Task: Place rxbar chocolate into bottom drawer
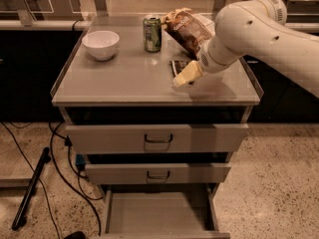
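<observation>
Gripper (183,76): low over cabinet top (124,76); clenched or released, cannot tell. Rxbar chocolate (177,65): flat, just behind gripper's tip, partly hidden.

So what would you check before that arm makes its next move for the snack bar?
1. Bottom drawer pulled out: ok.
2. Snack bar lying on the cabinet top: ok, though partly hidden.
3. Gripper at the bar: ok, it sits at its near edge.
4. Bar actually gripped: cannot tell.
5. Chip bag out of the arm's way: probably not ok, it lies just behind the arm.
6. Can and bowl well aside: ok.
</observation>
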`<control>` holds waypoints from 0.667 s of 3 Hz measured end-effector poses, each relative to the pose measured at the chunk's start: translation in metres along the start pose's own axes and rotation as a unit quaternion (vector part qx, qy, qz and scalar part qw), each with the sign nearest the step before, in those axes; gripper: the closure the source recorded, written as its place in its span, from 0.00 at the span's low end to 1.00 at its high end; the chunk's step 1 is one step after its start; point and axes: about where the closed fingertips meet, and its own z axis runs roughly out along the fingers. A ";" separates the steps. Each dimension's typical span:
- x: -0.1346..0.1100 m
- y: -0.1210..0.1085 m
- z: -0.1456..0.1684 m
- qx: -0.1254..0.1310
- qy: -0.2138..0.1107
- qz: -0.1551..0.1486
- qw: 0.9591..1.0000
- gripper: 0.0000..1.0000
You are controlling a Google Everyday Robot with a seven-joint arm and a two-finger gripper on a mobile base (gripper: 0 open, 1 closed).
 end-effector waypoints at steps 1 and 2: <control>0.006 -0.001 0.016 -0.031 -0.006 0.031 0.999 0.00; 0.006 -0.001 0.016 -0.032 -0.006 0.031 0.999 0.00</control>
